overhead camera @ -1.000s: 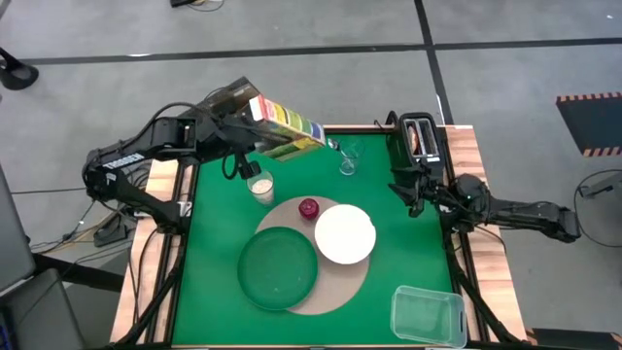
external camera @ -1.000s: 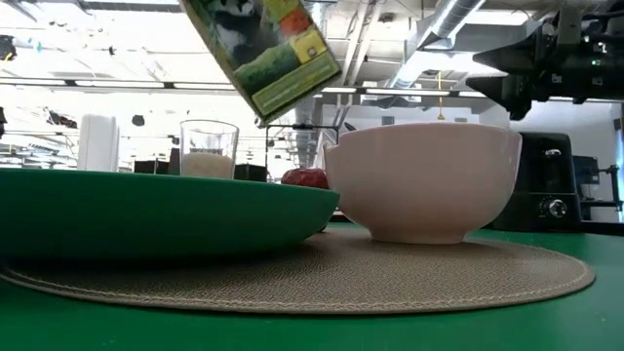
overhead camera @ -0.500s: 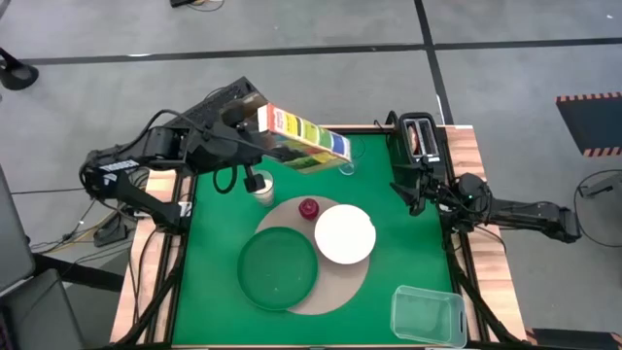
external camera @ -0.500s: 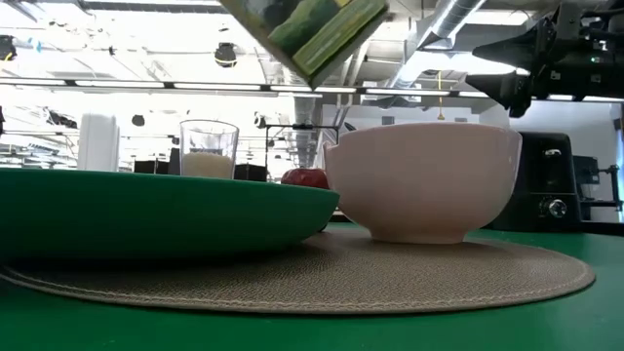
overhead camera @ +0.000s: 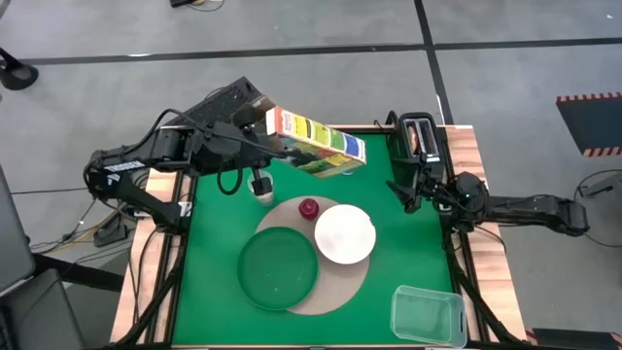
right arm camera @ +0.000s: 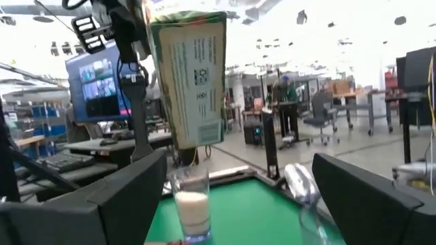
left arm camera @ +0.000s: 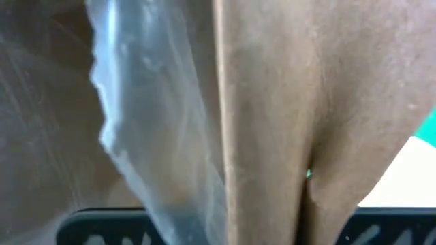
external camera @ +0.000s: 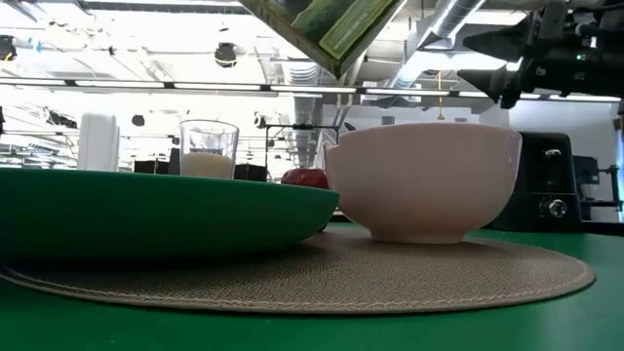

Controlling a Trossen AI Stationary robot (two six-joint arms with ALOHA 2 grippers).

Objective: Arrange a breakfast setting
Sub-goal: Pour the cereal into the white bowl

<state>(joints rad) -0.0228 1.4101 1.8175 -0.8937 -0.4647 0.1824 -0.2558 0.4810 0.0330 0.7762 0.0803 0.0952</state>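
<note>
Left tool (overhead camera: 260, 124) holds cereal box (overhead camera: 316, 143) aloft; label print unreadable.

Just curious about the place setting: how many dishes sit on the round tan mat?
2. The round dark-green plate lies on the round tan mat's left side; the smaller white bowl stands on its right side. None seems hidden.

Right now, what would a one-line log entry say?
left tool: holds cereal box tilted in the air | bowl: on mat beside plate | right tool: open, waiting by toaster
</note>
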